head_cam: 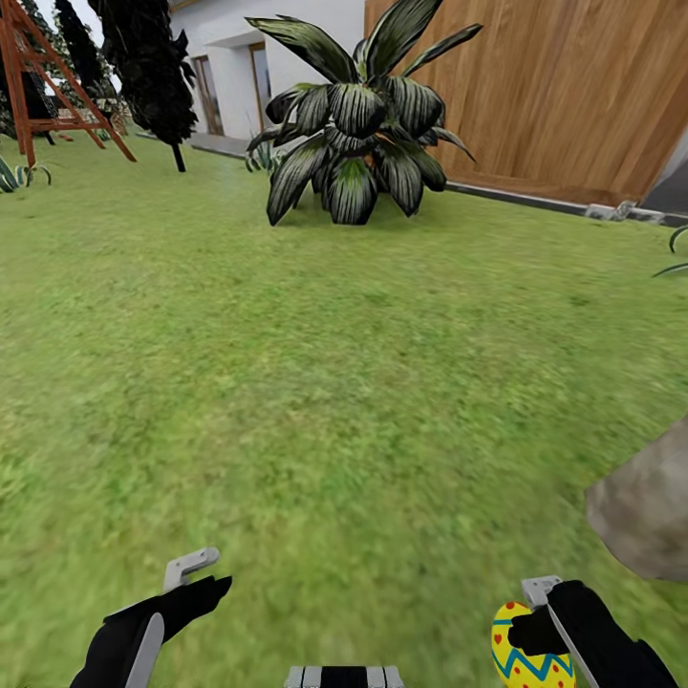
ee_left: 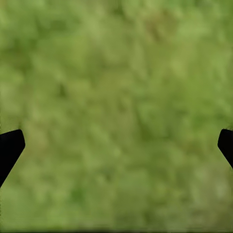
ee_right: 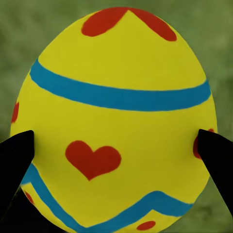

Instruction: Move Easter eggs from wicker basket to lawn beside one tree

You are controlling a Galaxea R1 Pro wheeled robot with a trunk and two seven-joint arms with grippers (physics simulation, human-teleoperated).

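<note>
Item: one egg [ee_right: 119,121], yellow with blue bands and red hearts, clamped between the fingers of the right tool [head_cam: 540,635], carried low above the lawn [head_cam: 363,382]. Left tool [head_cam: 186,573] spread, empty. Grey trunk [head_cam: 645,511] near right. Risk: round shell slipping from a two-point pinch; rolling away once set down.

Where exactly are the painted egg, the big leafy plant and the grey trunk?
Painted egg [ee_right: 119,126]: right wrist view, on its yellow middle above the red heart.
Big leafy plant [head_cam: 355,143]: head view, on its central striped leaves.
Grey trunk [head_cam: 645,511]: head view, on its visible face.
</note>
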